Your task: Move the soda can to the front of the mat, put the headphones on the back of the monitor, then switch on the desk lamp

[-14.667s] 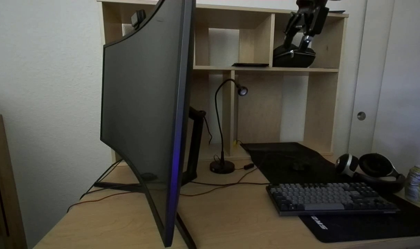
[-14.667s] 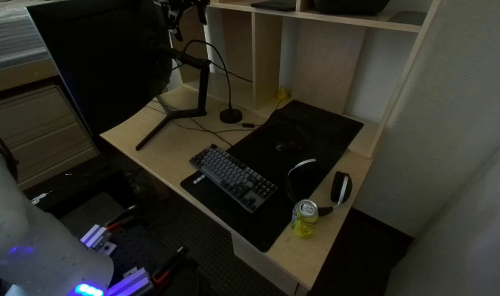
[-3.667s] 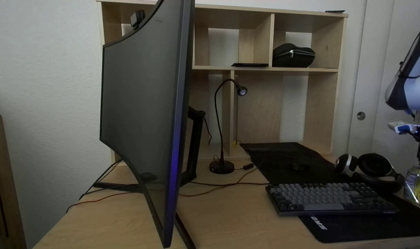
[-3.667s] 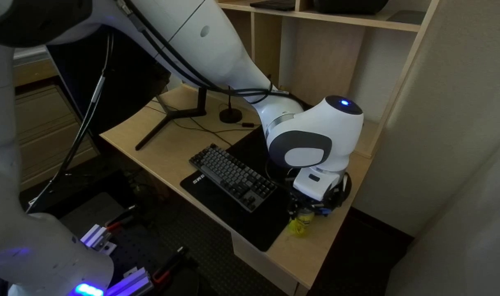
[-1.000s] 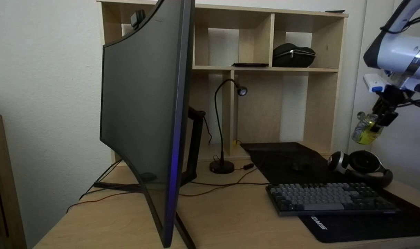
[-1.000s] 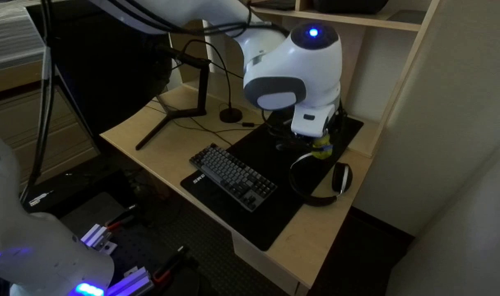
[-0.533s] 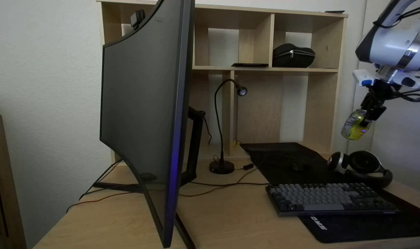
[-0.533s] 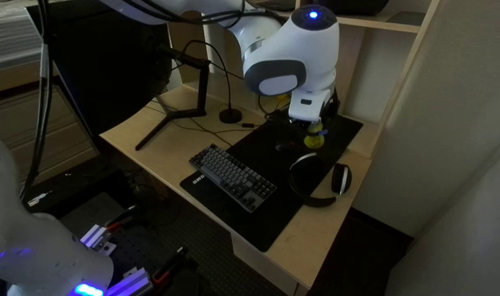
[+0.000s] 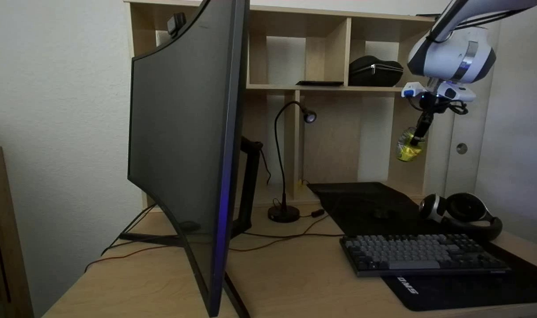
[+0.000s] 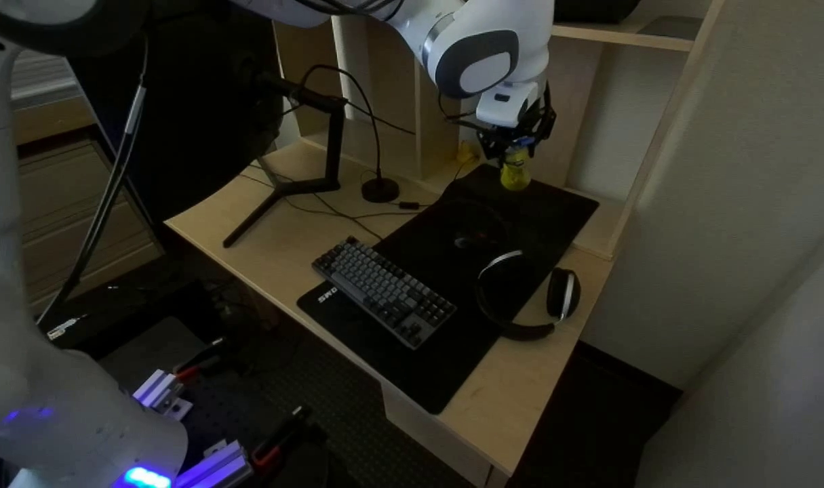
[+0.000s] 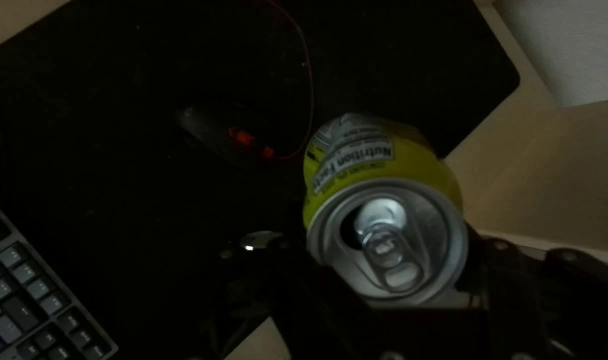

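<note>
My gripper [image 9: 416,140] is shut on the soda can [image 9: 408,151], a yellow can with a silver top. It hangs tilted in the air above the far end of the black mat [image 10: 445,369]. In the wrist view the fingers flank the can's rim, and its opened lid faces the camera. The headphones [image 10: 523,332] lie partly on the mat and partly on the bare desk, cups apart. At the left stands the big curved monitor [image 9: 184,123], its dark back showing in an exterior view [image 10: 201,135]. The gooseneck desk lamp [image 9: 283,213] stands behind it; whether it is lit I cannot tell.
A keyboard [image 10: 384,291] lies across the near part of the mat. A mouse [image 11: 218,130] with red marks sits below the can on the mat. Cables [image 9: 290,236] cross the desk. A wooden shelf [image 9: 330,89] bearing a black case [image 9: 375,73] rises along the back.
The can has been gripped and lifted off the desk, then carried toward the shelf over the mat's far end. Around the lift, the headphones shifted slightly. Monitor, lamp and keyboard stay put.
</note>
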Controlling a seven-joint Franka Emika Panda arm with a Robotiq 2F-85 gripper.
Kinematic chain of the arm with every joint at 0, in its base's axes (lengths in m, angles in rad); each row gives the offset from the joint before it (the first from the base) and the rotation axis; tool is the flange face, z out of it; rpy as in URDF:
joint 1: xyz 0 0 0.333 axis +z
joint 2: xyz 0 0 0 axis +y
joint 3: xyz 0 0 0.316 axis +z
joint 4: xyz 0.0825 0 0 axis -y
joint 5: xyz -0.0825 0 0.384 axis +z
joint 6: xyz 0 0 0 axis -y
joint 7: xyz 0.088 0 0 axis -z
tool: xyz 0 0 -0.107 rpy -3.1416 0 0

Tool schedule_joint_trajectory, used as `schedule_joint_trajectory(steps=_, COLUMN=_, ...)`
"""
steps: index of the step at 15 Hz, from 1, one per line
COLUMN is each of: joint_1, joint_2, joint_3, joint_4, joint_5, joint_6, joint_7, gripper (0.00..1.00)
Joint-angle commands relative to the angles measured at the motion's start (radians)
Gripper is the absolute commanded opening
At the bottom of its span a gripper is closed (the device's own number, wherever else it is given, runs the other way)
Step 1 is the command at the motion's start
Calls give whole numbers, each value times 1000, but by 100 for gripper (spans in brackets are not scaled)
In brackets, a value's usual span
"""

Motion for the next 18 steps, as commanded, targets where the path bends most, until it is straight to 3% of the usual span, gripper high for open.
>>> schedule_joint_trajectory(steps=1, joint_1=0, joint_2=34, joint_3=-15, joint_4=6, joint_5=-60, joint_6=-2, joint_7=38, gripper=38)
schedule_joint_trajectory(steps=3, joint_1=-4, joint_2=122, joint_3=-28, joint_4=78, joint_5=-98, joint_6=-26, joint_7=101, gripper=38)
schedule_joint_trajectory(steps=10, joint_1=-91, joint_2=379, joint_3=21, joint_4=455, joint_5=-31, joint_6=-220, joint_7=317, gripper=38)
schedule_joint_trajectory(steps=11, joint_1=-63, joint_2=313, joint_3=16, joint_4=319, joint_5=-64, joint_6=-135, joint_7=273, gripper=63)
schedule_joint_trajectory(steps=13, joint_1=-80, joint_2=351, joint_3=19, joint_4=396, joint_5=-64, joint_6=-179, joint_7=310, gripper=63)
schedule_joint_trajectory(steps=14, joint_1=-70, joint_2=358, joint_3=2, joint_4=407, joint_5=-47, joint_6=-186, joint_7=308, gripper=38)
schedule_joint_trajectory(steps=15, joint_1=-59, joint_2=363, joint_3=-11, joint_4=404, joint_5=-65, joint_6=-190, joint_7=323, gripper=38)
schedule_joint_trajectory(steps=18, joint_1=-68, joint_2=457, joint_3=3, joint_4=535, joint_5=-100, joint_6=-199, joint_7=422, gripper=38)
